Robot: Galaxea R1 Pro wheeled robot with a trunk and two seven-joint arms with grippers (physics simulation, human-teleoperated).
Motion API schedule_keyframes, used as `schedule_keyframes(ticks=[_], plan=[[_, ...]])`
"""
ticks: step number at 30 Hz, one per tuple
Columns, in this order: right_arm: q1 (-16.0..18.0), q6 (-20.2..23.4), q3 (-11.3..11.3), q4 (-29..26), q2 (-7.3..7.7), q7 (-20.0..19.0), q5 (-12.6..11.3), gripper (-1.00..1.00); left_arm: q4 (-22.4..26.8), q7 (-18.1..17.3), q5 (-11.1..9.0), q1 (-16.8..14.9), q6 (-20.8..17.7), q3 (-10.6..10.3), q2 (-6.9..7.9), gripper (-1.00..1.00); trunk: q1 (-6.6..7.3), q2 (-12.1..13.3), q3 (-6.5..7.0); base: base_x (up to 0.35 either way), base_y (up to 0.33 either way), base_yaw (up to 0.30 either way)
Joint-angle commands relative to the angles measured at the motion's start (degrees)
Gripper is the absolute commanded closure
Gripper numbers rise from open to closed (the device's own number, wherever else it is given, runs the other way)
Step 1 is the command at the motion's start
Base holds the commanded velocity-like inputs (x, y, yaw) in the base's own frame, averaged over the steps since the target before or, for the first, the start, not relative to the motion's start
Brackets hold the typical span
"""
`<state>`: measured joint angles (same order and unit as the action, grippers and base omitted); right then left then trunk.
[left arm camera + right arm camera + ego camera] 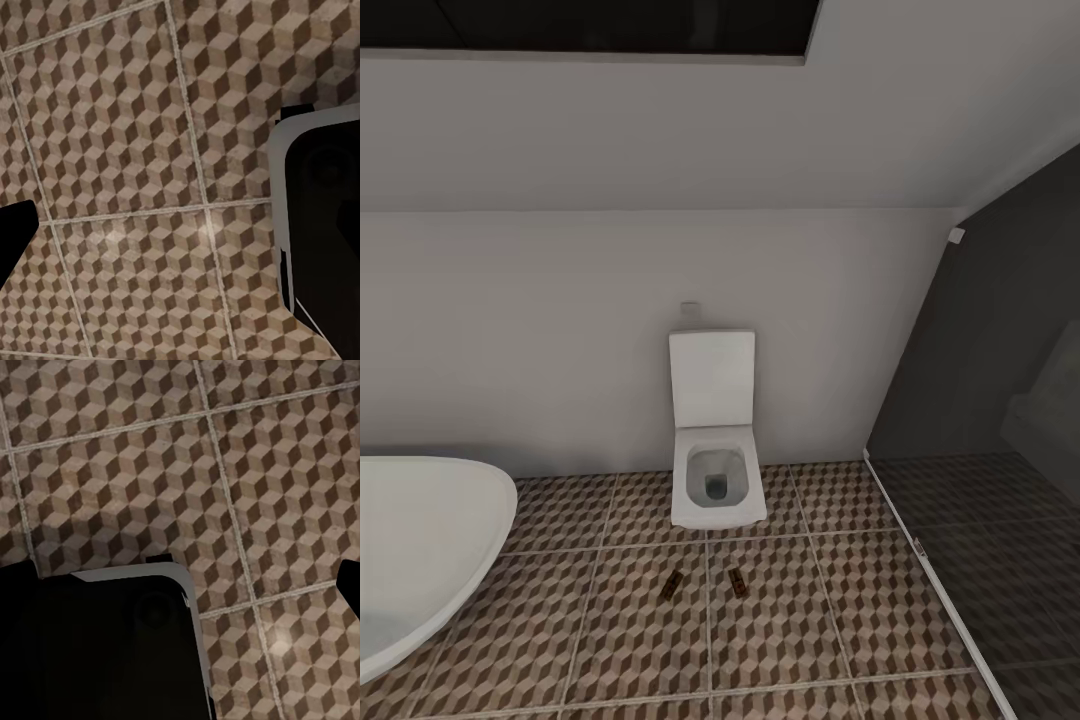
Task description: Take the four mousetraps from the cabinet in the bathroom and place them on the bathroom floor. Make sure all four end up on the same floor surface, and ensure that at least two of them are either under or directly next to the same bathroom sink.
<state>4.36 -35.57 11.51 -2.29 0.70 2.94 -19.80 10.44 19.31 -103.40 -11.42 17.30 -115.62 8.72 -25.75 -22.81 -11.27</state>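
Here, mousetraps: two lie on the bathroom floor (620,640) in the head view, in front of the toilet (717,470), apart from each other, either side of a grout line.
Left mousetrap (671,586): small brown board, dark parts, tilted slightly, on the tile just left of the grout line.
Right mousetrap (736,581): same look, small red mark visible, on the tile just right of the line.
Relative to hands: cannot tell; neither wrist view has a trap in it, only cube-pattern tiles.
Left hand: dark shape at the edge of the left wrist view (15,236), pointing down at the floor; spread or pressed together, cannot tell.
Right hand: dark edge in the right wrist view (351,583), also facing the floor; state cannot tell.
Robot base: dark block with a pale rim (319,217), beside the tiles under both wrist cameras.
Bathtub (420,540): white, curved rim, left of the traps.
Glass partition (980,500): dark, to the right.
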Motion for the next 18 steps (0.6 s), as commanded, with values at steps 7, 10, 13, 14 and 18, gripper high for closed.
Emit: schedule_keyframes(ticks=[7,10,13,14,18], plan=[[0.03,-0.12,0.45,0.01,0.0,0.31,-0.23,-1.0,0.28,0.46,-0.34,-0.09,0.28,-0.49,0.06,-1.0,-0.03,-0.11,-0.11,0.0,0.0,0.0],[0.03,-0.12,0.45,0.01,0.0,0.31,-0.19,-1.0,0.28,0.46,-0.34,-0.09,0.28,-0.49,0.06,-1.0,-0.03,-0.11,-0.11,0.0,0.0,0.0],[0.03,-0.12,0.49,0.01,0.0,0.31,-0.17,-1.0,0.28,0.46,-0.34,-0.09,0.28,-0.49,0.06,-1.0,-0.03,-0.11,-0.11,0.0,0.0,0.0],[0.03,-0.12,0.5,0.01,0.0,0.31,-0.17,-1.0,0.28,0.46,-0.34,-0.09,0.28,-0.49,0.06,-1.0,-0.03,-0.11,-0.11,0.0,0.0,0.0],[0.03,-0.12,0.5,0.01,0.0,0.31,-0.16,-1.0,0.28,0.46,-0.32,-0.09,0.28,-0.49,0.06,-1.0,-0.03,-0.11,-0.11,0.0,0.0,0.0]])
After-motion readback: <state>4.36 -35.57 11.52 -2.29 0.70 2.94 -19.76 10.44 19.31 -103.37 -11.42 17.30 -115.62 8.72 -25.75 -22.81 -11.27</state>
